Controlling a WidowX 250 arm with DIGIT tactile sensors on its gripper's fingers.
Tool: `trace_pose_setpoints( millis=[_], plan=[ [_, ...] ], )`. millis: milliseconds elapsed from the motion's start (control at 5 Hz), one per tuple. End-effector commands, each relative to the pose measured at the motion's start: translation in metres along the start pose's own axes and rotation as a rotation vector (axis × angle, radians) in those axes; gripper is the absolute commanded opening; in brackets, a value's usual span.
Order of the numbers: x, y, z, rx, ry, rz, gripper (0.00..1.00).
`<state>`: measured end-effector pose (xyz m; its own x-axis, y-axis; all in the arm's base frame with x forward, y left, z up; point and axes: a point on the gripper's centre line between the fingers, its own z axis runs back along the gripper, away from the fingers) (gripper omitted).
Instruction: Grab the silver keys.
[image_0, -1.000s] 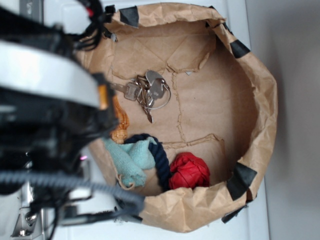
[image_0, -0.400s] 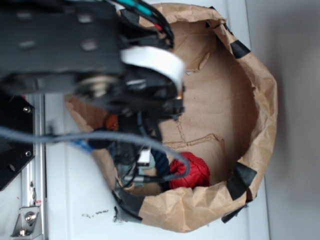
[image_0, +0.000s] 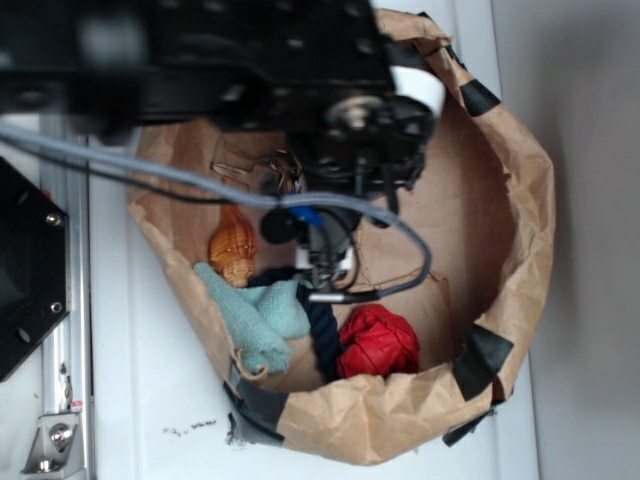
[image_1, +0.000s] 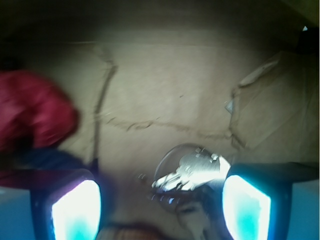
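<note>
Hovering spread apart over the paper bag's (image_0: 520, 200) floor, the gripper (image_1: 161, 202) is bracketing the silver keys (image_1: 189, 172), which are lying between its fingers (image_1: 245, 207), nearer the right one.

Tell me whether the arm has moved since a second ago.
Yes. In the exterior view the arm has swung from the paper bag's left edge to over its middle, covering most of the silver keys, which show between the open gripper's fingers only in the wrist view.

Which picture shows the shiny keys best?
The wrist view: the silver keys gleam between the open claw's fingers. In the exterior view the arm hides most of them; only a bit shows at its edge.
</note>
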<state>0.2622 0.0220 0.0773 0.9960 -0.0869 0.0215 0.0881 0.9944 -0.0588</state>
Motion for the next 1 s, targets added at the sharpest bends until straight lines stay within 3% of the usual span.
trace_pose_setpoints(
  millis=[0, 400, 600, 800],
  plan=[
    [0.01, -0.001, 0.015, 0.013, -0.055, -0.003, 1.0],
    [0.01, -0.001, 0.015, 0.013, -0.055, -0.003, 1.0],
    [0.02, 0.008, -0.01, -0.002, -0.118, 0.162, 1.0],
    [0.016, 0.003, -0.023, 0.031, -0.143, 0.185, 1.0]
  ],
)
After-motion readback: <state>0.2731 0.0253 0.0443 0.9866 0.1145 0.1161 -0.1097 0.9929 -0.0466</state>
